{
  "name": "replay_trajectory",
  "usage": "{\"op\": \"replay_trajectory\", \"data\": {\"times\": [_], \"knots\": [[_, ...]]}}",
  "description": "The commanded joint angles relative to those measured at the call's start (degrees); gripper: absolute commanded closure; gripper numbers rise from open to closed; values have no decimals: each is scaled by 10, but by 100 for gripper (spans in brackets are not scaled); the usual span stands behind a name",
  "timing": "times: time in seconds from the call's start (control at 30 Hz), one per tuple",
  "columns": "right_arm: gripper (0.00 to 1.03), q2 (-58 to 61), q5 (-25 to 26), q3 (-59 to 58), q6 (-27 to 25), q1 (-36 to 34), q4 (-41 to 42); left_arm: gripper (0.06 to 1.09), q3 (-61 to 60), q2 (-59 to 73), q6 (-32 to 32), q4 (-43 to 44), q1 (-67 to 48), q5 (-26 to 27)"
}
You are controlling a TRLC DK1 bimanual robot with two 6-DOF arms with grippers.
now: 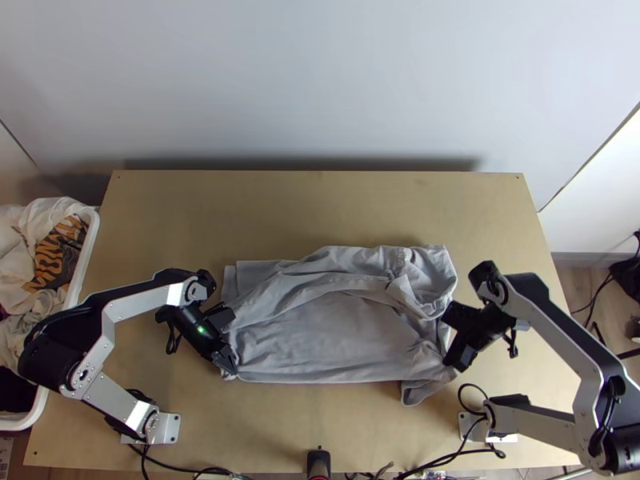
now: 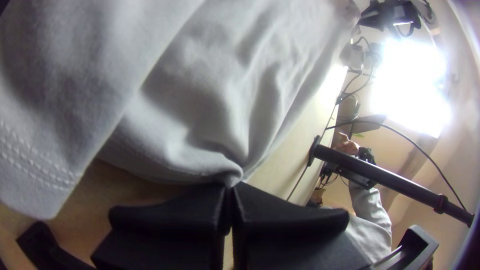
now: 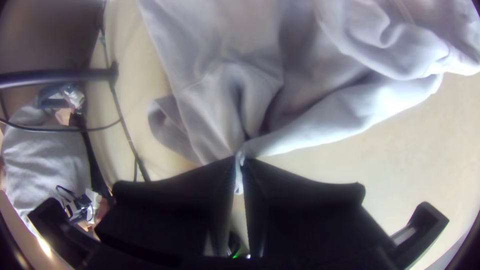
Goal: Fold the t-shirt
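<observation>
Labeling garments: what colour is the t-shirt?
Plain light grey t-shirt, clearest in the top view.

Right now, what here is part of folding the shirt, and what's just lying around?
Part of the job:
shirt, partly bunched
left tool, pinching its edge
right tool, pinching it too

Just lying around:
basket
other clothes, in the basket
cables

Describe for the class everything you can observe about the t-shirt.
The t-shirt is plain light grey, of soft-looking cloth, with stitched hem lines. It lies partly folded across the middle of the wooden table, its upper layer rumpled and bunched towards the right end, where a small flap sticks out towards the near edge. The left gripper pinches its near left corner; the right gripper pinches its right end.
</observation>
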Motion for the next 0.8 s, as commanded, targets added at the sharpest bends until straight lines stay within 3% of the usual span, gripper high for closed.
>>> {"op": "replay_trajectory", "data": {"times": [0.0, 0.33, 0.77], "knots": [[95, 38, -16, 55, -13, -46, -1, 105, 16, 12, -2, -24, 34, 8], [95, 91, -34, 142, 22, -52, -2, 105, 102, 15, 20, -117, 81, 47], [95, 148, -82, 286, 89, -73, -2, 105, 263, 28, -8, -207, 89, 86]]}}
